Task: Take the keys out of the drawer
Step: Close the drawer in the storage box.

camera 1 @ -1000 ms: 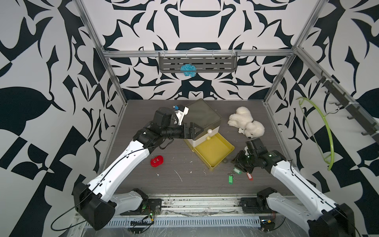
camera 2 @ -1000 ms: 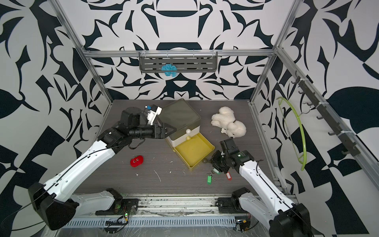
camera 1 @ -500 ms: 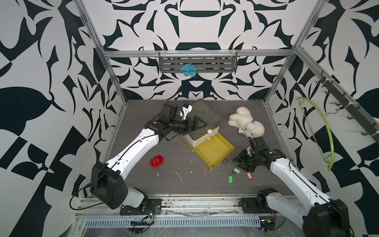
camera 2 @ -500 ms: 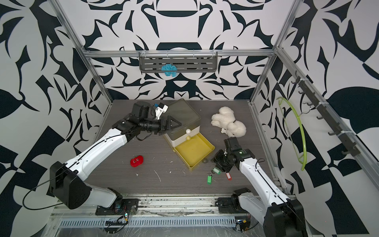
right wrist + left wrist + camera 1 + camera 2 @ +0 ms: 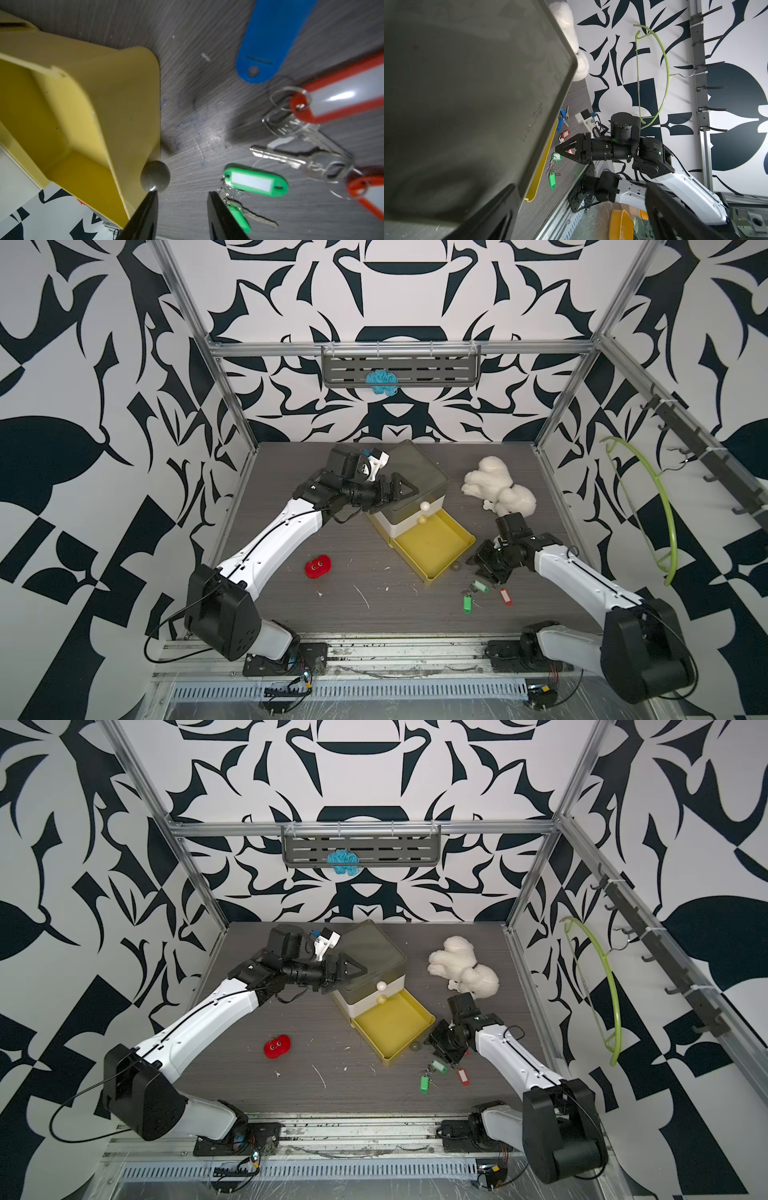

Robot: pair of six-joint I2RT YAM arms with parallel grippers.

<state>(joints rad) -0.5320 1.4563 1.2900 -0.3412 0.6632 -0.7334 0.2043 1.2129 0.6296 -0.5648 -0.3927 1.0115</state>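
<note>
Jaws of right gripper (image 5: 182, 194) parted, nothing between them; it hangs low over the desk (image 5: 374, 614), just beside the front corner of the pulled-out yellow drawer (image 5: 432, 541). The keys (image 5: 255, 184), with green, red and blue tags, lie on the desk outside the drawer, just past the fingertips. The left gripper (image 5: 409, 490) is spread wide against the cabinet (image 5: 419, 470), at its dark top.

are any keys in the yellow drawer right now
No, the yellow drawer shows only its bare floor in a top view, and the keys lie on the table beside it.
</note>
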